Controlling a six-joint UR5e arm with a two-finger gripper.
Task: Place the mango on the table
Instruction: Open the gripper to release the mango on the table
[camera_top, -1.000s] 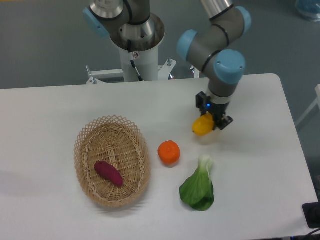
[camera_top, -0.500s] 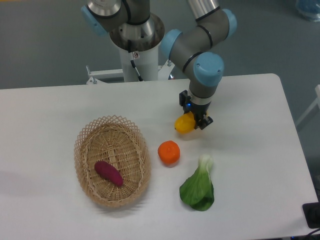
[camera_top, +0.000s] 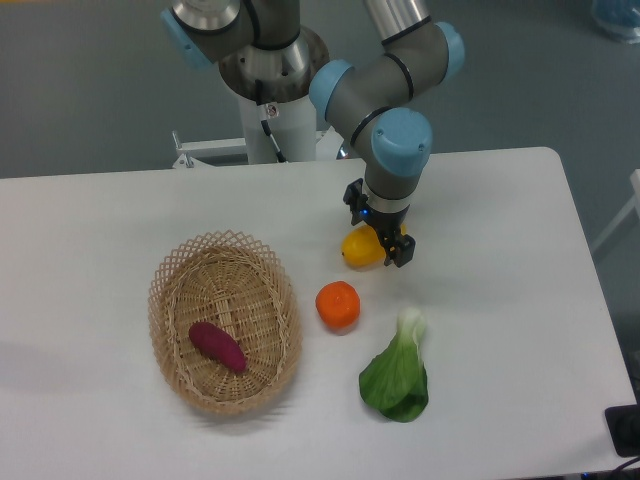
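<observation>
A large white table (camera_top: 120, 215) fills most of the view, with a grey floor behind it. A grey and pale blue robot arm (camera_top: 385, 95) reaches down from its pedestal at the back towards the middle of the table. To the left sits an oval woven basket (camera_top: 170, 300) holding a dark red sweet potato (camera_top: 217, 347). Near the front right lies a leafy green bok choy (camera_top: 397, 375), and between it and the basket sits a round orange fruit (camera_top: 338, 305). Just behind that orange, the gripper (camera_top: 378, 240) is opening its fingers to let go of the mango (camera_top: 358, 249), a smooth yellow oval. The mango pokes out to the left of the black fingers, so most of its body shows on that side, with the fingers towards its right end. It appears to be very low, at or just above the table surface; contact cannot be confirmed. The mango looks firm, moderately weighty and smooth-skinned, so probably a little slippery and liable to roll; a hold across its narrower middle would likely be steadiest.
</observation>
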